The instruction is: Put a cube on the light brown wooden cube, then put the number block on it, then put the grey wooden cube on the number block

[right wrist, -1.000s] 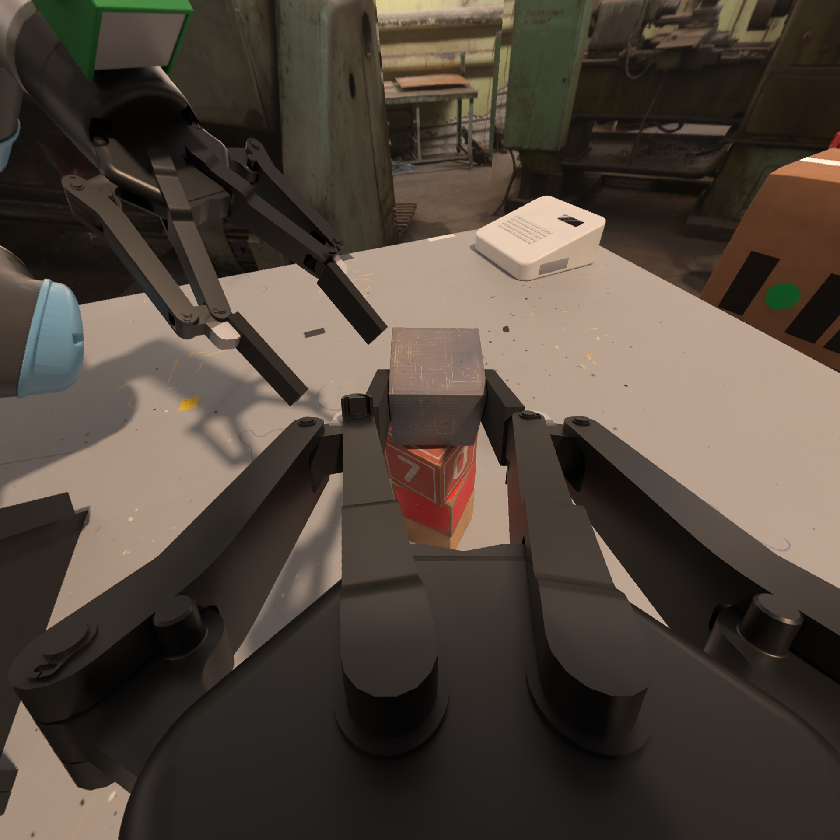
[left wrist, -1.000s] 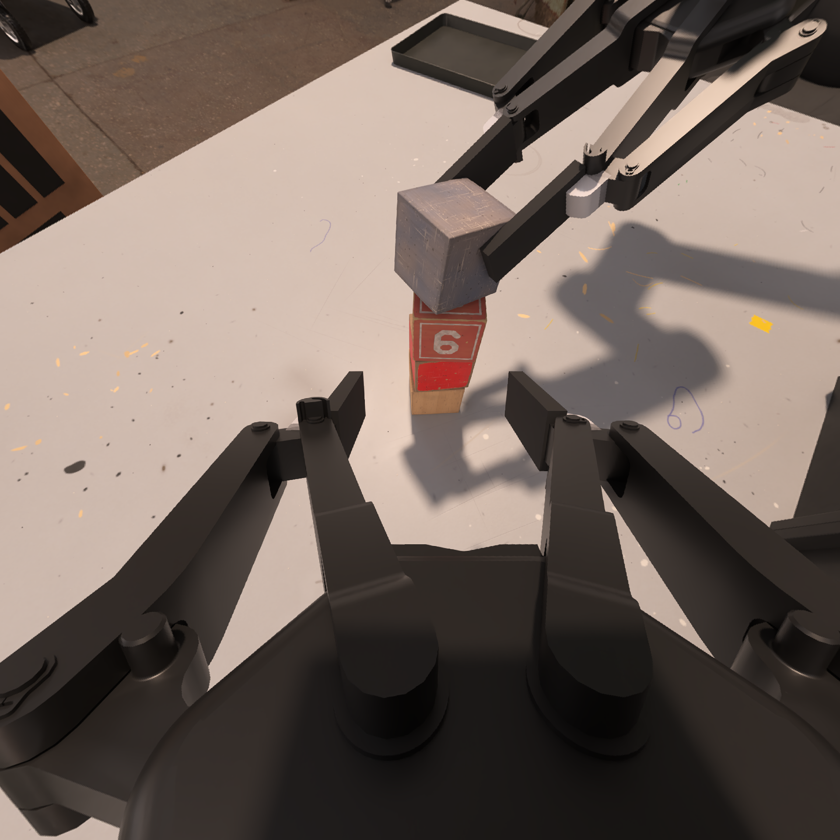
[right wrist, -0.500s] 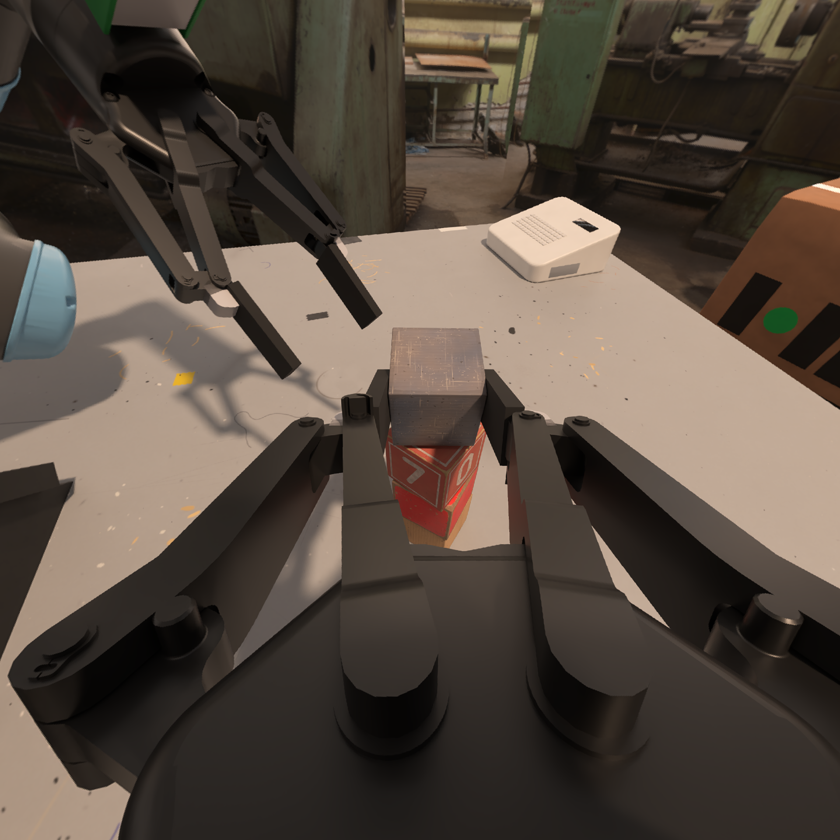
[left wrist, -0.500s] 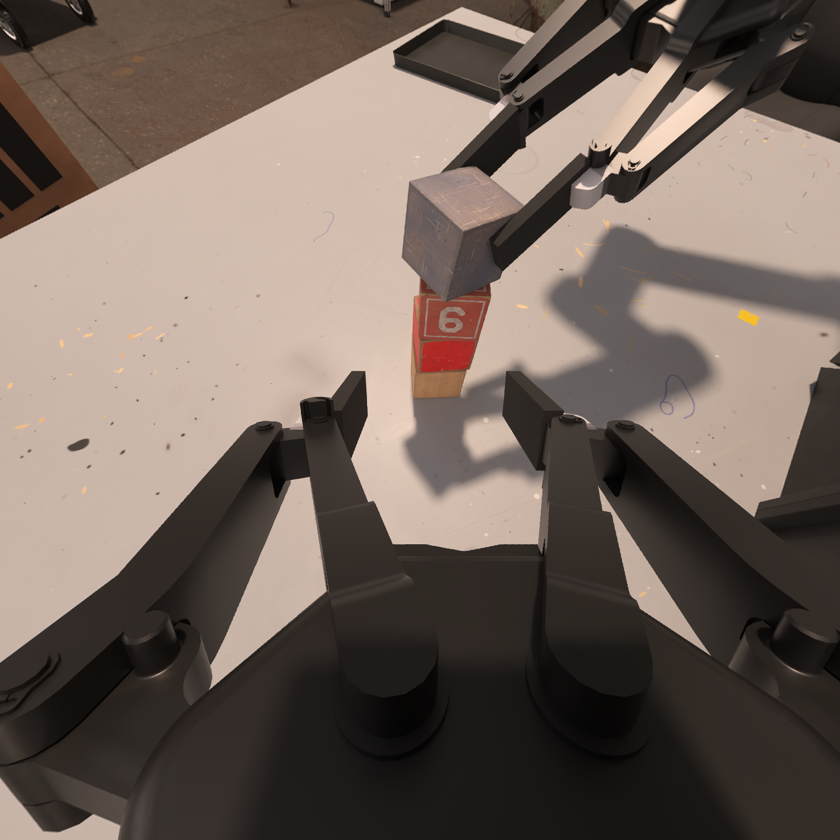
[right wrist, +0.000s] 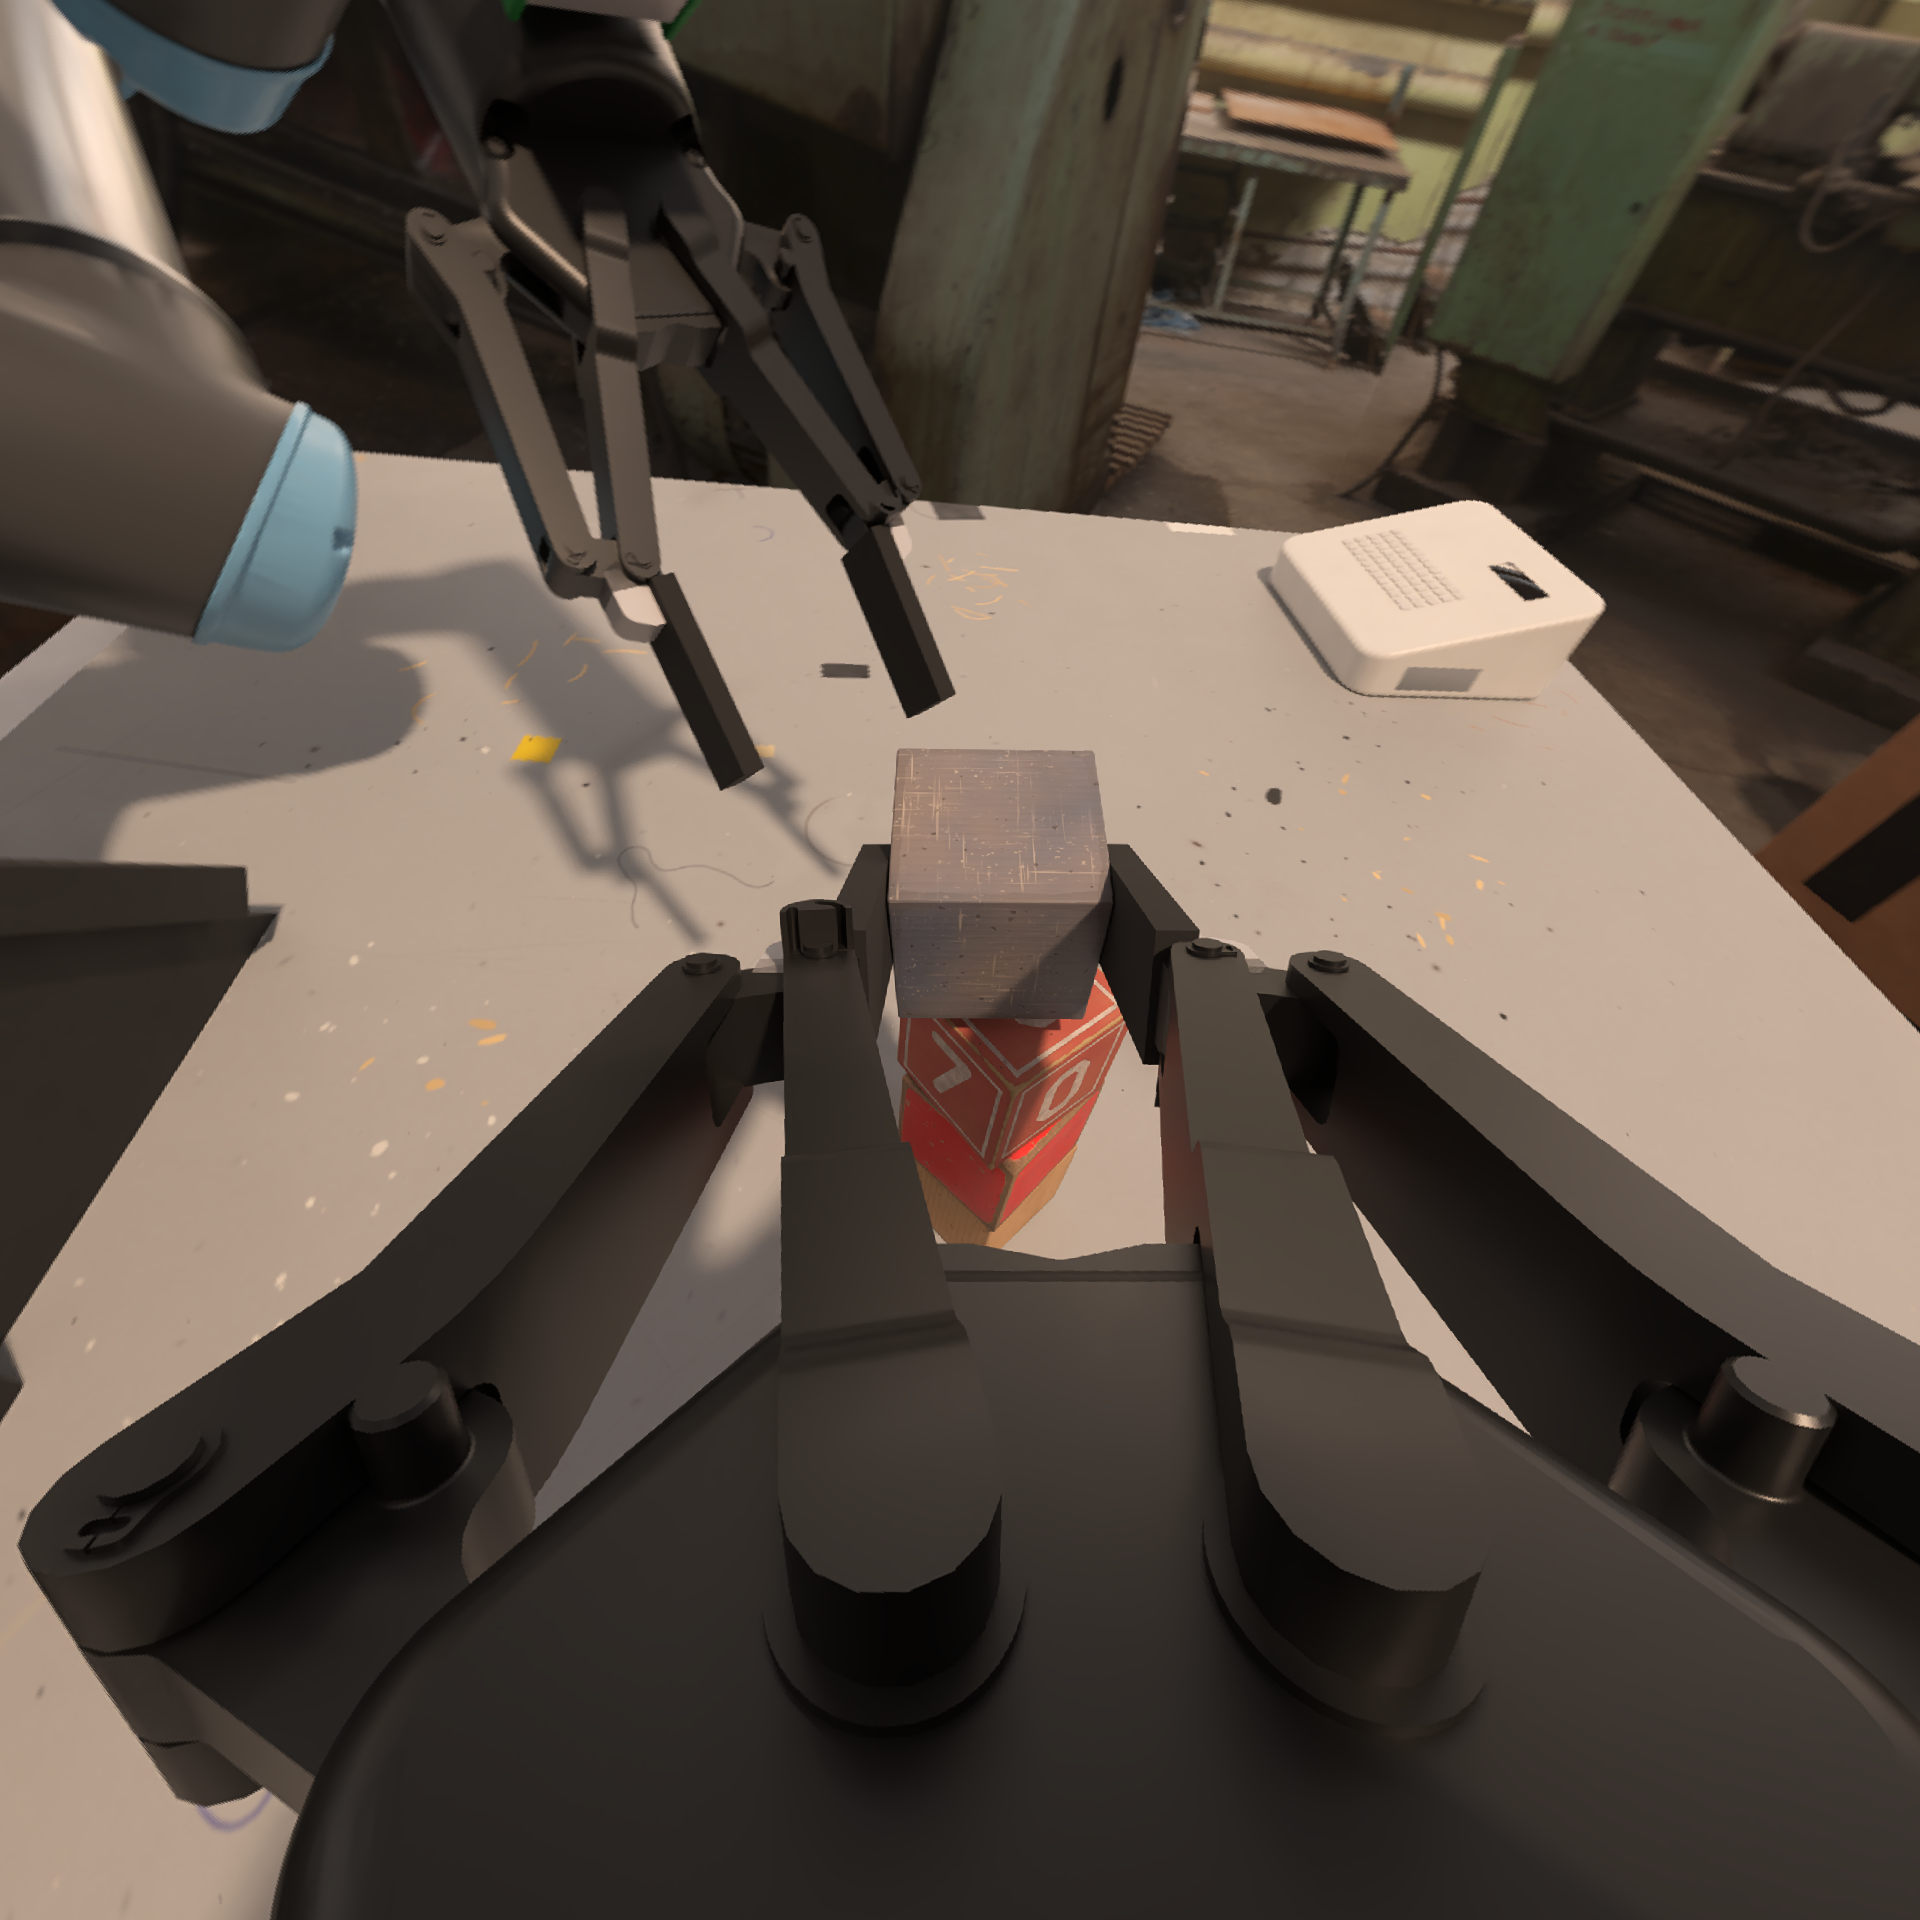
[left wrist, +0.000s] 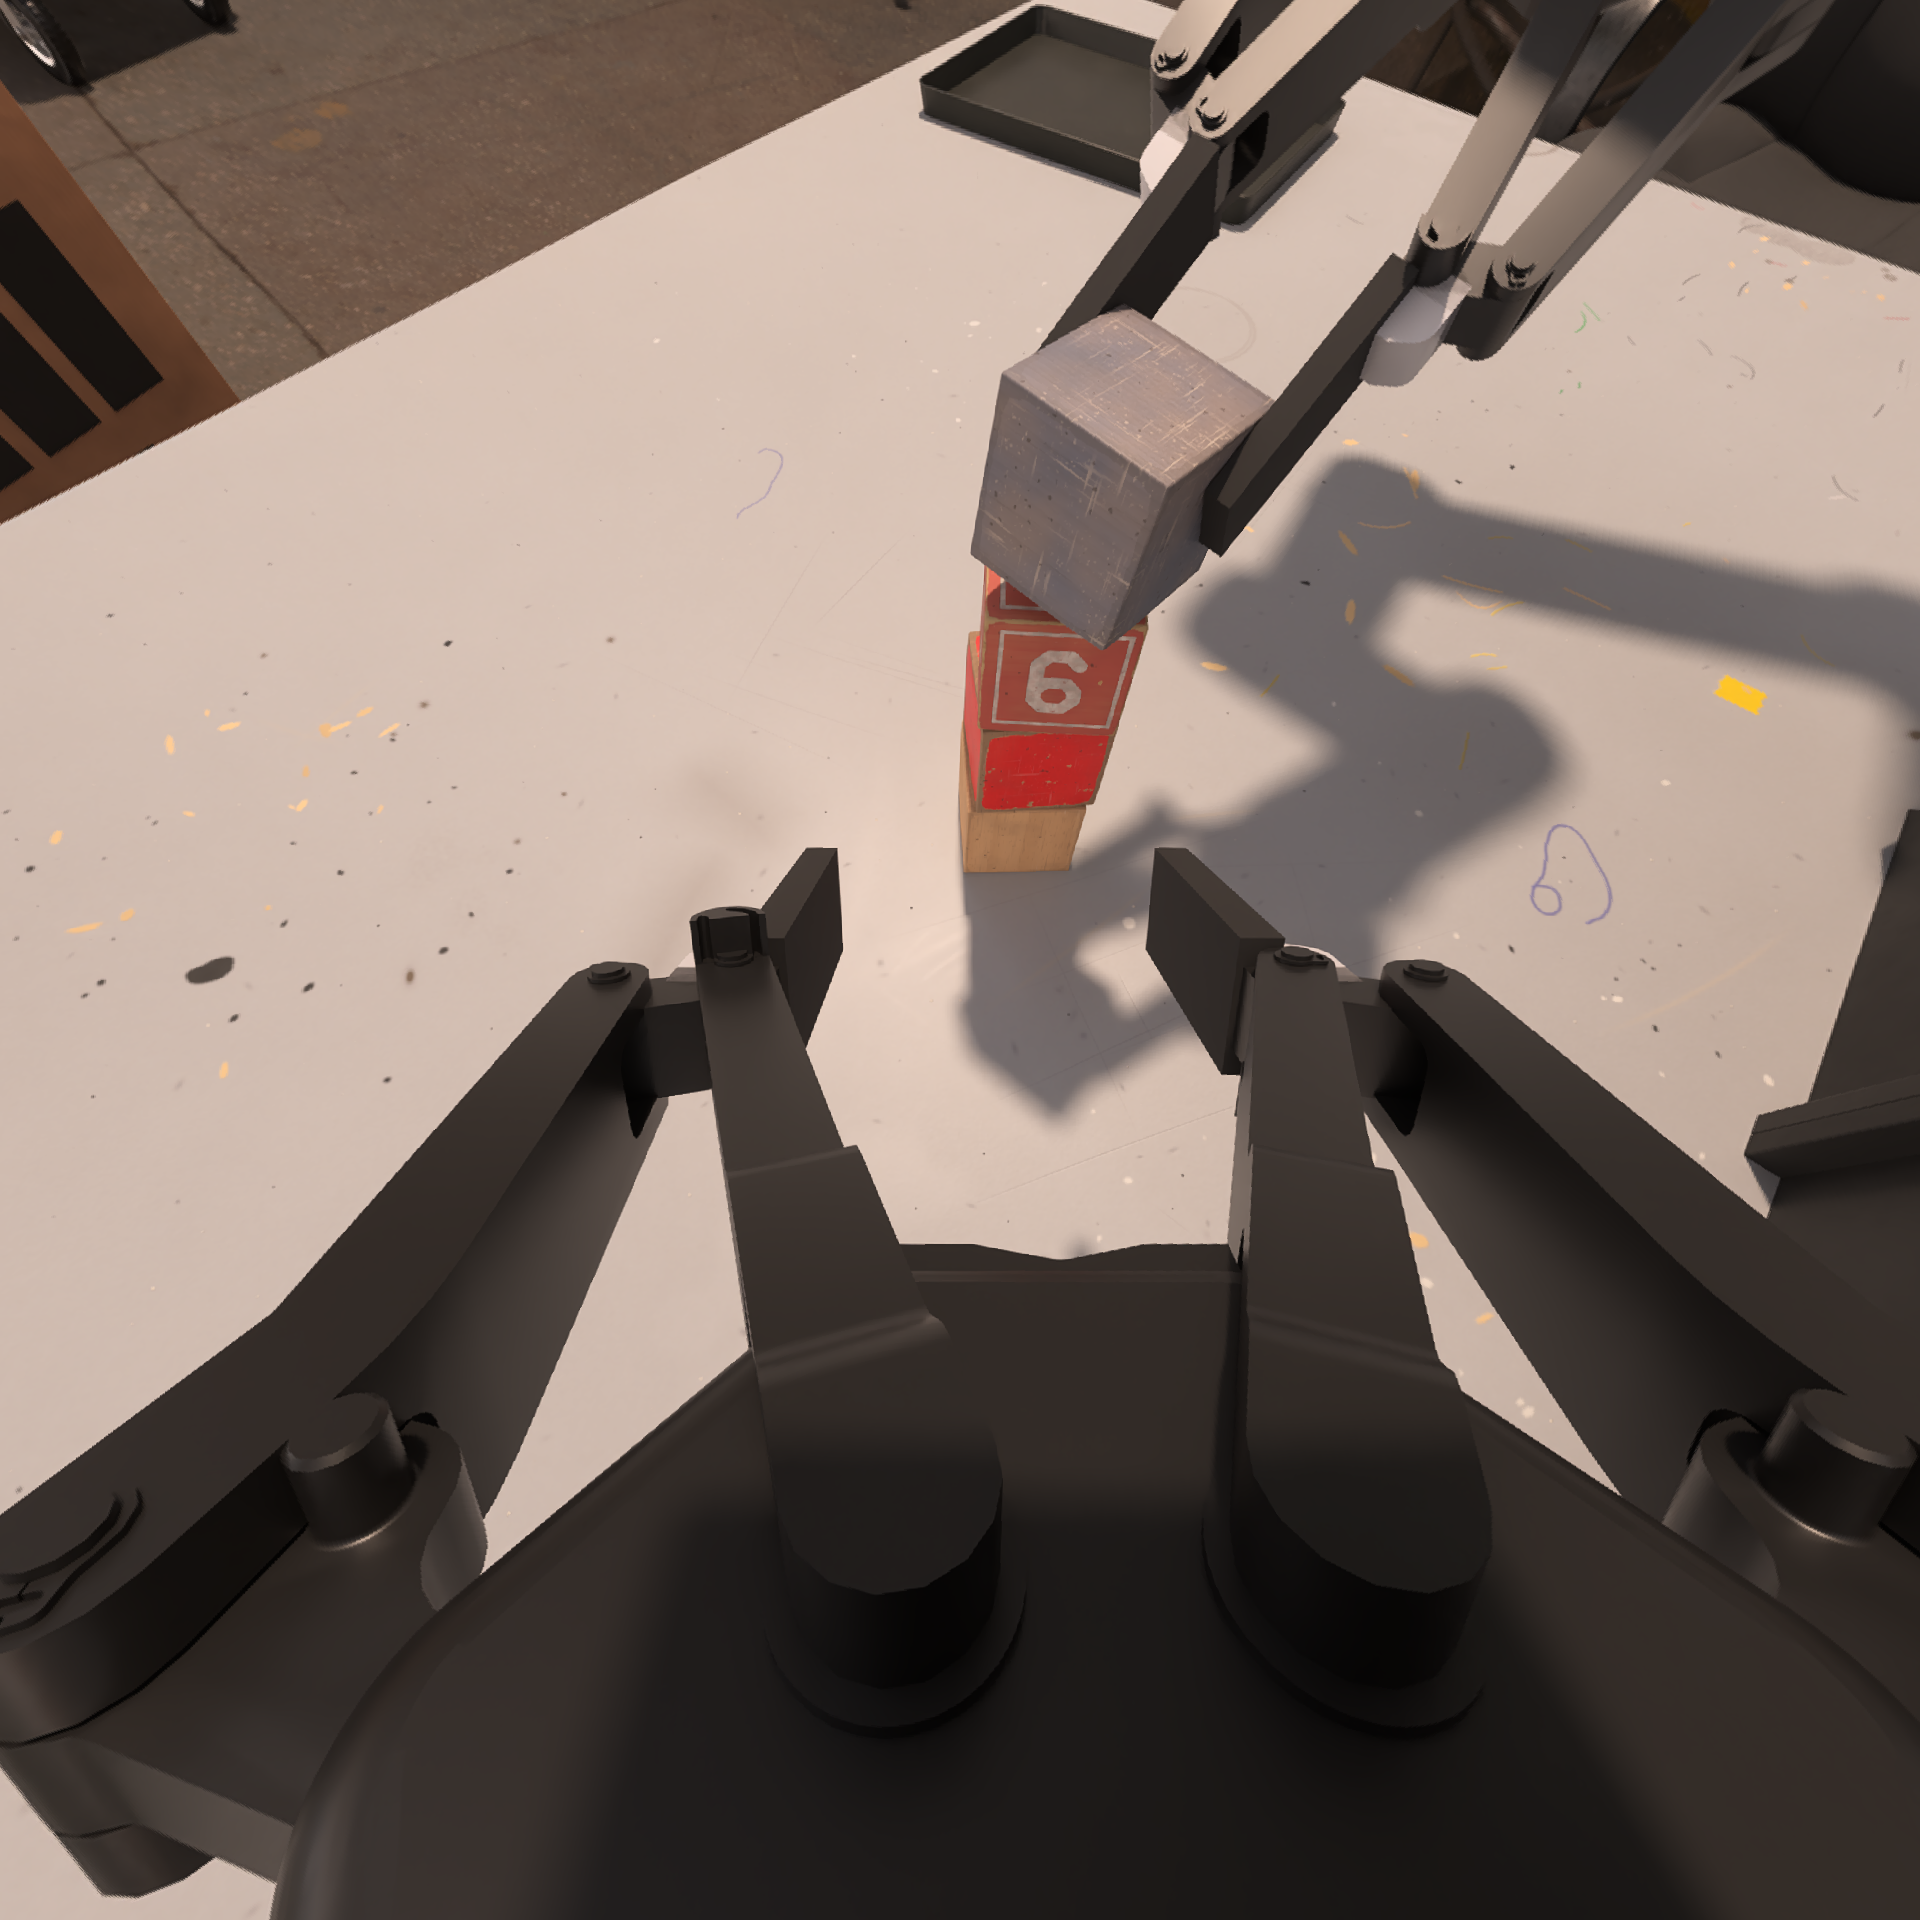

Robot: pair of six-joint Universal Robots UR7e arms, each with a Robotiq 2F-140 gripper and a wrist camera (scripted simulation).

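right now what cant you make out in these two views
- Left wrist view: number block top, covered by the grey wooden cube; contact unclear.
- Right wrist view: light brown wooden cube, mostly behind the right gripper.
- Left wrist view: dark tray, cut by the top edge.

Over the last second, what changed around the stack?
The right tool kept its grip on the grey wooden cube and carried it slightly sideways over the number block; it is not yet set down. The left tool stayed open and empty, pulling back a little from the stack. Number block, red cube and light brown wooden cube did not move.
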